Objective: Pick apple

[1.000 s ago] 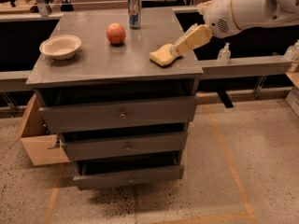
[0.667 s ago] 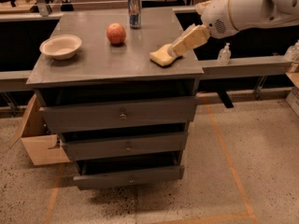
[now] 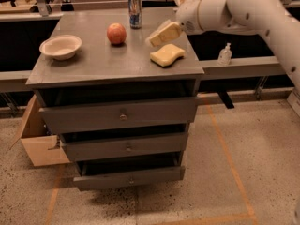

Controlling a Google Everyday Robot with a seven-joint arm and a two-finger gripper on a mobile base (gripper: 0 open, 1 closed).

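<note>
At the left of the table (image 3: 101, 62) the white bowl (image 3: 60, 46) sits where it was a second ago. To its right the apple (image 3: 116, 33) rests on the table, towards the back and just in front and left of the drink can (image 3: 135, 11). Nothing is touching it, and it has not shifted.

What has changed is the pincer (image 3: 158, 35). A moment ago it hung further right, its tip by the right end of the yellow sponge (image 3: 167, 54). Now it has come across to the left, and it floats above the sponge's back edge, pointing down and left towards the apple. From here I cannot tell whether the pincer is apart or together, but it holds nothing. The sponge lies in the same spot as before, so it looks to have been passed over rather than moved.

I'd judge this as the reach towards the fruit under way, with the grasp not yet begun. There is a clear gap between pincer and apple, and the can stands close behind the path. The white arm (image 3: 243, 6) stretches in from the right.
</note>
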